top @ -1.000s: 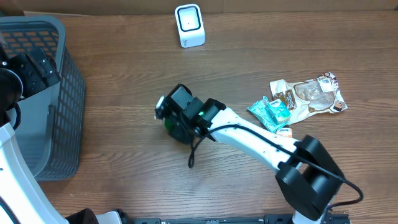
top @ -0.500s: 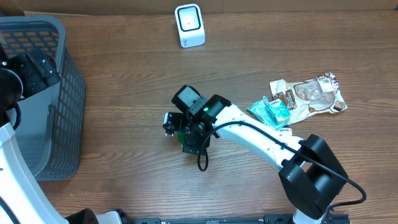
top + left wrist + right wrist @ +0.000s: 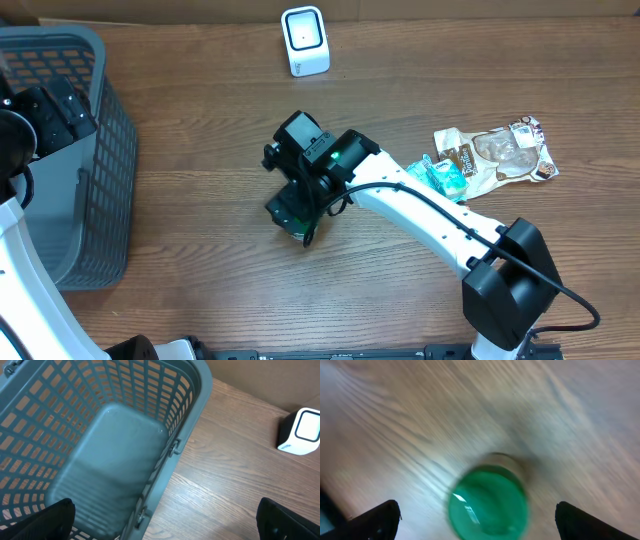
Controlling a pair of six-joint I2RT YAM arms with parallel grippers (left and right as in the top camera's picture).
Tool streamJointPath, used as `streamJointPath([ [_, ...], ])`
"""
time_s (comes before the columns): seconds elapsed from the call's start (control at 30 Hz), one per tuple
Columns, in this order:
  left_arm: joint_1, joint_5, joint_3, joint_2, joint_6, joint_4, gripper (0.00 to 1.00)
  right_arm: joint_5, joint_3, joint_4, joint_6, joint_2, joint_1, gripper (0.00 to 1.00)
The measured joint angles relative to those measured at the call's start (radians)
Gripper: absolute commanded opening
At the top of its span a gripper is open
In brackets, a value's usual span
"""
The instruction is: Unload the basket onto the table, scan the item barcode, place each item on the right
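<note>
A round green item, blurred and seen from above, stands on the wooden table between the two fingertips of my right gripper. The jaws are open and clear of it on both sides. From overhead the right gripper points down at mid-table and hides most of the green item. The white scanner stands at the table's far edge, also in the left wrist view as the scanner. My left gripper hangs open over the grey basket's rim, holding nothing.
A grey plastic basket fills the left side, seen as the basket under the left wrist. Several snack packets lie at the right, among them a teal pack. The right arm's white link crosses the front right.
The right gripper has opened wide and let go of the green item, which now stands on the table. The right wrist swung slightly over it. The left arm has not moved.
</note>
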Motion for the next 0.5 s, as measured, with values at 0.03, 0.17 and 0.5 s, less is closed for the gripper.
streamJointPath([
  [0.03, 0.000, 0.000, 0.000, 0.000, 0.000, 0.000, 1.00, -0.016, -0.003, 0.015, 0.029, 0.000, 0.002, 1.00],
  [0.17, 0.000, 0.000, 0.000, 0.000, 0.000, 0.000, 1.00, -0.007, -0.028, 0.062, 0.141, 0.000, 0.021, 1.00],
  [0.5, 0.000, 0.000, 0.000, 0.000, 0.000, 0.000, 0.99, 0.211, -0.079, 0.086, 0.282, -0.003, 0.091, 1.00],
])
